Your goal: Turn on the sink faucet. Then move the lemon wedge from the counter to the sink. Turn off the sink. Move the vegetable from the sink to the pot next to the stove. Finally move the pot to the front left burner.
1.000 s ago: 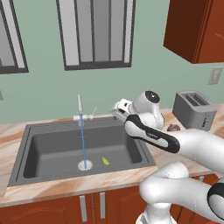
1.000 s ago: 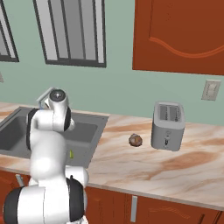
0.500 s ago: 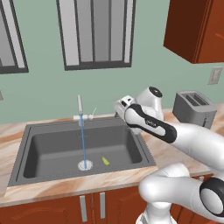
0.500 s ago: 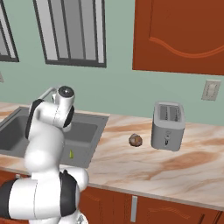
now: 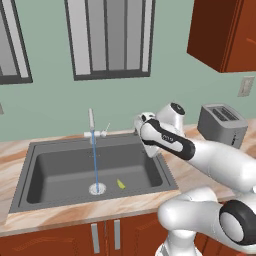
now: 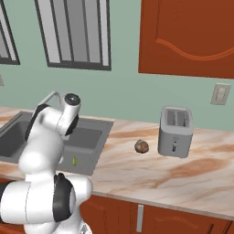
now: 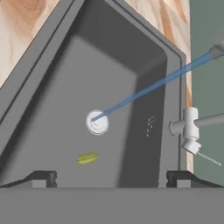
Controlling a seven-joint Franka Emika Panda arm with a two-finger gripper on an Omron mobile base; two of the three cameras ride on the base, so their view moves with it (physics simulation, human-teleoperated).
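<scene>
A rendered home kitchen is shown. A marbled stone counter [image 6: 151, 171] is carried on reddish-brown wooden cabinets [image 6: 151, 217]. A dark grey sink [image 5: 60, 172] is set into the counter, and a tap [image 5: 92, 131] is mounted at the basin's 12 o'clock edge, with water running. A toaster [image 6: 175, 131] is placed at the counter's 3 o'clock side. Barred windows [image 5: 109, 37] and a wall cupboard [image 6: 187, 36] are fitted on a green wall.

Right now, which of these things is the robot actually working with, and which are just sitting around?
Part of the job:
- sink faucet, water running
- lemon wedge, lying in the sink beside the drain
- counter
- gripper, jaws open, above the basin

Just lying about:
- toaster
- brown roundish lump beside the toaster
- wall switch
</scene>
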